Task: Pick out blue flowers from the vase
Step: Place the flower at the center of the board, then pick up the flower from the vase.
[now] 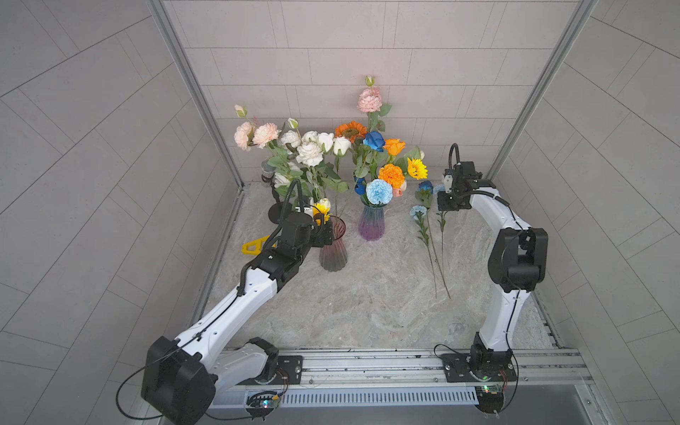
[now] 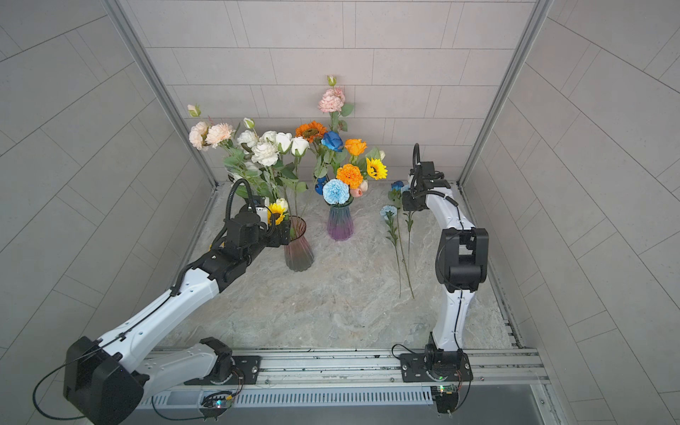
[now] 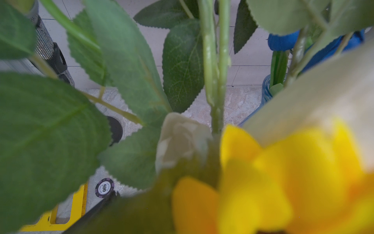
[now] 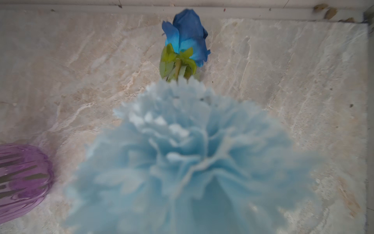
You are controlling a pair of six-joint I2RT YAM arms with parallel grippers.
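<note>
Enclosure: three pale grey panelled walls, brick-pattern seams, joined at aluminium corner posts. Tabletop carries a beige marble-pattern surface, evenly lit, no hard shadows. Aluminium rail runs along the near edge, above a slotted cable duct.

Both arms, the left arm and the right arm, have glossy white link shells with small screw holes, bulky black joint housings, thin black cables along the links, corrugated black hoses looping at the wrists, and black base plates.

Blue flowers in vase & on table
</note>
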